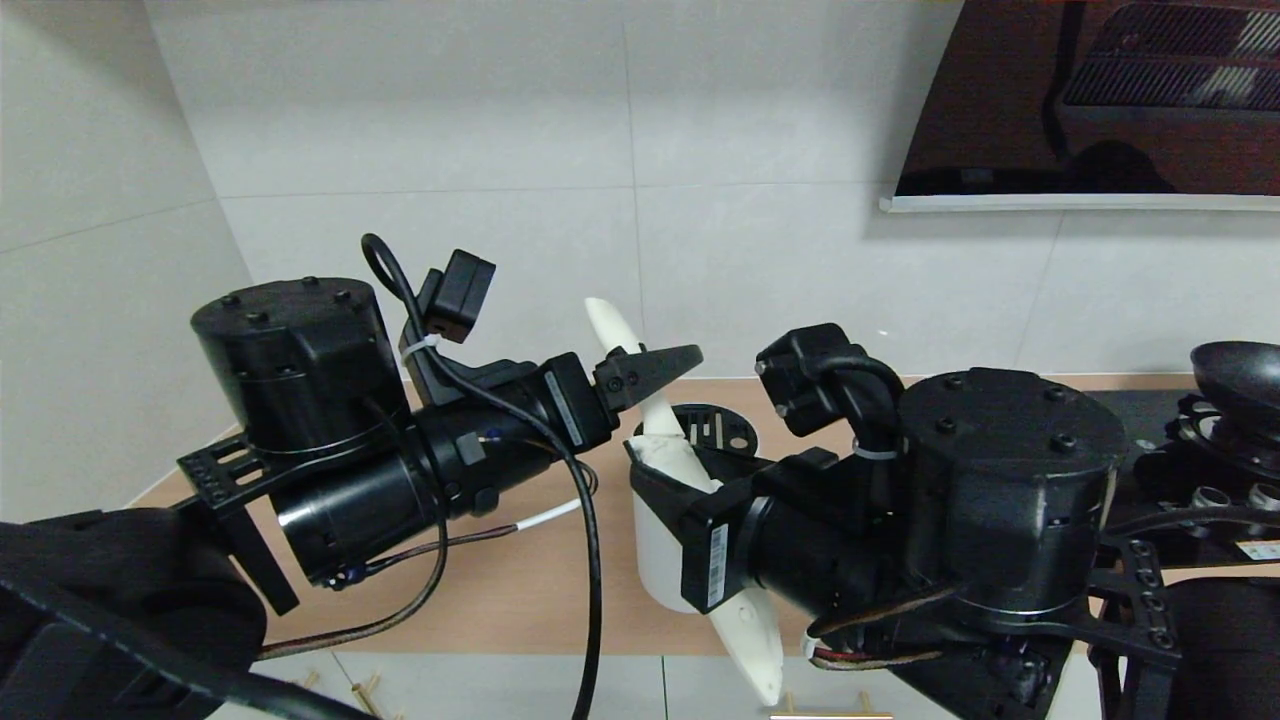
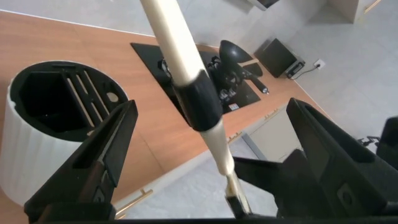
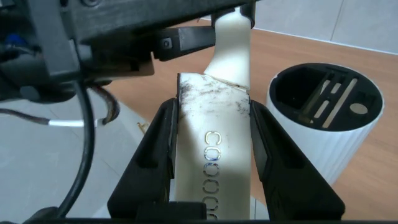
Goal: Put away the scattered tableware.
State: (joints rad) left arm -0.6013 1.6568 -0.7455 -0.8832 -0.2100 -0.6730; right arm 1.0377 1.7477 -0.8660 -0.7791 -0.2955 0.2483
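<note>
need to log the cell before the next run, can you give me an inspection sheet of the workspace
surface: wooden counter
job's things: white knife held in the air beside upright white holder, not inserted
clutter: black pan on hob
end effectors: right end effector shut on the blade; left end effector open around the handle
cables: black cable loops off left arm
surroundings: tiled wall, range hood

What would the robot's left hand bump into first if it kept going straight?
Probably the white knife: its handle stands right between the left hand's open fingers.
</note>
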